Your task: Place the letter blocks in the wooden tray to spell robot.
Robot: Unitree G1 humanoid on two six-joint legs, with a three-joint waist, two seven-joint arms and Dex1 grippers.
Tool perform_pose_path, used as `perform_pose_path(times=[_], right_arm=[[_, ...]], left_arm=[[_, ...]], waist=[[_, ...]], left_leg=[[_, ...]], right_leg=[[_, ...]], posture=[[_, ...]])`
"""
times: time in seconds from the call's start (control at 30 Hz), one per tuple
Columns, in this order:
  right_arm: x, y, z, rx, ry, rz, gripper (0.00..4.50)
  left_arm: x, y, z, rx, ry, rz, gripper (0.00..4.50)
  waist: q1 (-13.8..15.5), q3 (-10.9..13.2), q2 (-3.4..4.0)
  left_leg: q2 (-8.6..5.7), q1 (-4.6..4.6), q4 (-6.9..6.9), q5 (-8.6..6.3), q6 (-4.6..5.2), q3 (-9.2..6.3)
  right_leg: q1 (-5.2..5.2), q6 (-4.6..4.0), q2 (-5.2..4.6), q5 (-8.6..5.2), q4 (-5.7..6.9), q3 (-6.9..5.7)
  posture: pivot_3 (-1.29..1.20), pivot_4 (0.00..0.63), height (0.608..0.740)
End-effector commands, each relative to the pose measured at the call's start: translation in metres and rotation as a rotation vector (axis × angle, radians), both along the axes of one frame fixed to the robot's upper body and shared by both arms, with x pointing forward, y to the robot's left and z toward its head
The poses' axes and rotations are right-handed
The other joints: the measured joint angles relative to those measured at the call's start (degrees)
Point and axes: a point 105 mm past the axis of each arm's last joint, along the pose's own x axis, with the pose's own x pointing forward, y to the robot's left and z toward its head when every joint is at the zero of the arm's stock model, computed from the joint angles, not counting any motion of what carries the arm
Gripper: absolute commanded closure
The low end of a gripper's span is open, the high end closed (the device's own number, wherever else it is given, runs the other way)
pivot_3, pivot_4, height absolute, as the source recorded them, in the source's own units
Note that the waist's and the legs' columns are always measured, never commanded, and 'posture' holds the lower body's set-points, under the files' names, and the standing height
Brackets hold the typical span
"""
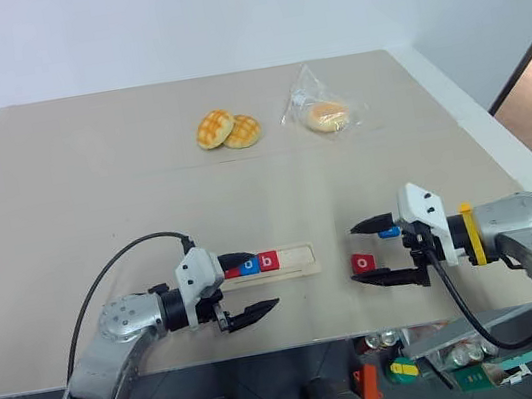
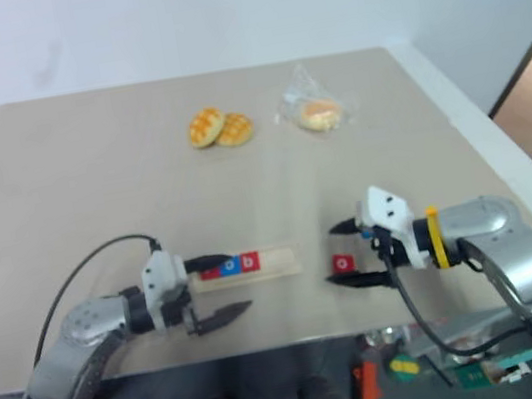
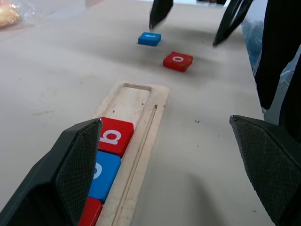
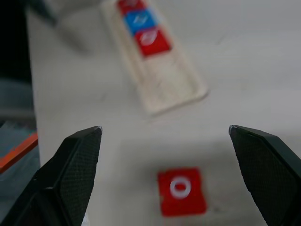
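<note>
The left gripper (image 1: 244, 286) sits nearest, fingers apart and empty, straddling the left end of the tray (image 1: 291, 259), where a red, a blue and a red b block (image 1: 269, 260) fill the left part of the groove. The right gripper (image 1: 379, 249) hovers with fingers apart and empty over the red o (image 1: 362, 262), which lies on the desk (image 1: 92, 187) just right of the tray; the blue t (image 1: 389, 232) lies just beyond it. A closing grip could knock the t or skew the o, and a careless slide in could shove the tray toward the near desk edge, which is close. The tray's right part is free, and open desk stretches to the buns (image 1: 228, 130) and bag (image 1: 323, 109) far back
</note>
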Motion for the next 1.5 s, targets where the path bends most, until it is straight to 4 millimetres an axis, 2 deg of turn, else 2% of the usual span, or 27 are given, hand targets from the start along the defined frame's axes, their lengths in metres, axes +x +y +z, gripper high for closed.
perform_pose_path(times=[0.03, 0.23, 0.37, 0.57, 0.6, 0.83, 0.97, 1.13, 1.27, 1.5], right_arm=[[0.012, -0.007, 0.002, -0.015, -0.016, 0.031, 0.03], [0.024, -0.01, -0.015, -0.017, 0.023, -0.002, 0.03], [0.023, -0.008, -0.02, -0.002, 0.053, -0.051, 1.08], [0.004, -0.001, -0.028, 0.023, 0.065, -0.139, 3.23], [0.0, -0.001, -0.029, 0.027, 0.064, -0.162, 3.33], [-0.019, 0.009, -0.027, 0.079, 0.047, -0.247, 3.33], [-0.006, 0.048, 0.005, 0.166, -0.044, -0.169, 3.33], [0.022, 0.084, 0.019, 0.136, -0.108, 0.019, 3.33], [0.032, 0.094, 0.014, 0.076, -0.1, 0.142, 3.33], [0.043, 0.097, 0.0, 0.0, -0.089, 0.262, 3.33]], left_arm=[[-0.001, -0.002, 0.006, -0.015, -0.038, -0.002, 0.0], [-0.003, 0.0, 0.008, -0.021, -0.042, 0.019, 0.0], [-0.003, -0.002, 0.013, -0.041, -0.048, 0.023, 0.0], [-0.002, -0.003, 0.015, -0.038, -0.052, 0.018, 0.0], [-0.002, -0.003, 0.015, -0.037, -0.051, 0.017, 0.0], [0.001, -0.004, 0.014, -0.028, -0.045, 0.004, 0.0], [0.007, -0.002, 0.016, -0.041, -0.037, 0.024, 0.0], [0.009, 0.004, 0.015, -0.026, -0.038, 0.035, 0.0], [0.009, 0.009, 0.016, -0.029, -0.033, 0.051, 0.0], [0.003, 0.013, 0.017, -0.06, -0.007, 0.06, 0.0]], waist=[[-0.03, 0.01, 0.02], [0.03, 0.01, 0.02], [0.05, 0.01, 0.03], [0.16, -0.01, 0.03], [0.2, -0.01, 0.03], [0.2, -0.04, -0.01], [-0.42, -0.02, 0.01], [-0.51, 0.0, -0.01], [-0.41, 0.0, -0.01], [0.05, 0.01, 0.0]], left_leg=[[0.0, 0.0, 0.0, 0.0, 0.0, 0.01], [0.0, 0.01, 0.05, 0.0, 0.0, -0.01], [-0.01, 0.01, 0.06, 0.0, 0.0, 0.02], [0.0, 0.01, 0.06, 0.0, -0.01, -0.09], [0.0, 0.01, 0.06, 0.0, -0.01, -0.09], [-0.02, 0.06, 0.1, 0.0, -0.02, -0.15], [0.04, 0.11, 0.14, 0.04, -0.05, -0.02], [0.09, 0.18, 0.15, 0.18, 0.09, -0.03], [0.09, 0.12, 0.12, 0.18, 0.09, 0.05], [0.08, -0.12, 0.02, 0.05, 0.09, 0.02]], right_leg=[[-0.01, 0.01, 0.0, 0.0, 0.0, 0.02], [0.03, 0.05, -0.01, 0.05, 0.02, 0.01], [0.03, 0.07, -0.02, 0.07, 0.03, 0.06], [0.06, 0.08, -0.01, 0.03, 0.03, -0.02], [0.06, 0.08, -0.01, 0.03, 0.03, -0.02], [0.14, 0.08, -0.02, 0.03, 0.03, -0.06], [0.08, -0.03, 0.03, 0.21, 0.04, 0.01], [0.1, -0.26, 0.12, 0.28, 0.03, 0.03], [0.05, -0.2, 0.11, 0.28, 0.02, 0.07], [-0.15, -0.1, 0.05, 0.18, 0.02, 0.02]], posture=[[0.0, 0.15, 0.74], [0.0, 0.15, 0.74], [0.0, 0.15, 0.74], [0.0, 0.15, 0.74], [0.0, 0.15, 0.74], [0.0, 0.15, 0.74], [0.0, 0.15, 0.74], [0.0, 0.15, 0.74], [0.0, 0.15, 0.74], [0.0, 0.15, 0.74]])
